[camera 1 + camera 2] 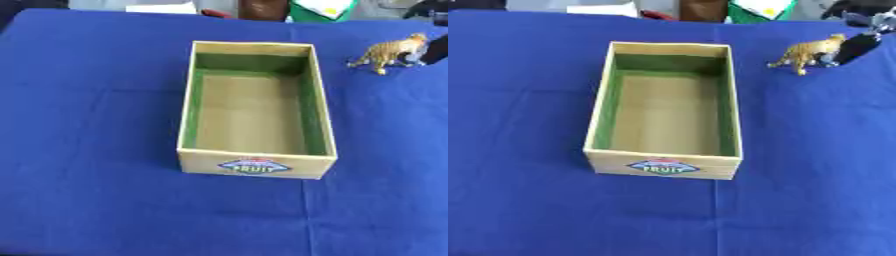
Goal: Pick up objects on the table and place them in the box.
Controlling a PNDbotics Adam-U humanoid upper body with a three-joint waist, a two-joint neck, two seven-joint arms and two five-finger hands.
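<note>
an open wooden box [255, 161], green-lined inside, sits mid-table on a blue cloth [87, 150], its front label reading "fruit" (other lettering unreadable). a toy tiger [805, 52] stands right of the box, outside it. the right hand [856, 46] touches its head end; whether the fingers grasp it cannot be told.

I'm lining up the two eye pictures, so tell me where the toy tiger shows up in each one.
Left eye view: the toy tiger stands at the upper right, near the edge, right of the box's far corner.
Right eye view: the toy tiger is at the upper right, further in from the edge, with the right hand against its head end.
Shared landmark: the box with its FRUIT label.
</note>
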